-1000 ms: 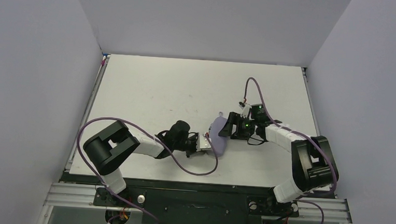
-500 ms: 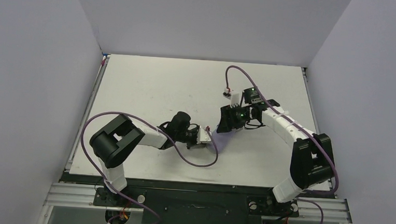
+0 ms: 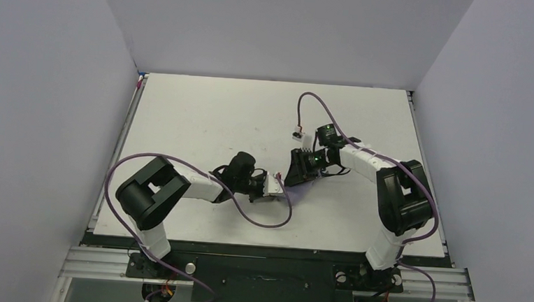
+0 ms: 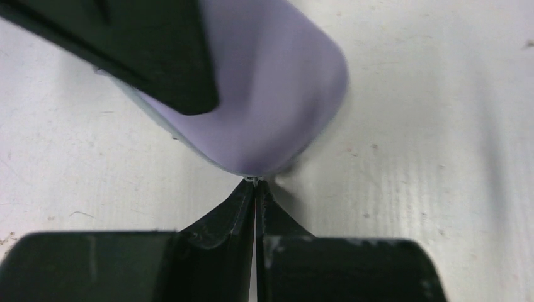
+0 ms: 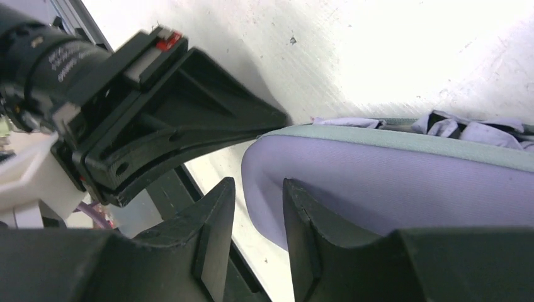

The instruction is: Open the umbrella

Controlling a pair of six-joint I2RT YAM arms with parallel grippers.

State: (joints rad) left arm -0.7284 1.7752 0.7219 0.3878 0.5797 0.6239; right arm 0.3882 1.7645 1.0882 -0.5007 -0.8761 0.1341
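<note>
Table [image 3: 203, 119], white and scuffed, walled on three sides. Both arms reach to one spot a little right of centre, their tips almost meeting.

Lavender clamshell case [image 4: 271, 107] lies on the table between them. From above it is all but hidden by the arms. Its rounded end points at the left gripper [image 4: 255, 184], and the right gripper [image 5: 257, 185] is close by the same end.

Left gripper: clenched, fingertips pressed flat together. The tips touch the very end of the case at table level. A pale speck sits right at the tips, too small to say whether anything is pinched.

Right gripper: fingers drawn near each other, with a narrow slot between them. In the right wrist view the case end sits behind that slot. Cannot tell whether the fingers bear on the shell or stand just off it. In the left wrist view one of its fingers [image 4: 151, 56] overlaps the upper left of the case.

Umbrella [image 5: 469, 131]: folded, inside the case. Crumpled lavender fabric shows above the grey-green seam band [image 5: 409, 143].

Purple cable [image 3: 263, 223] loops from the left arm down over the table toward the near edge.
</note>
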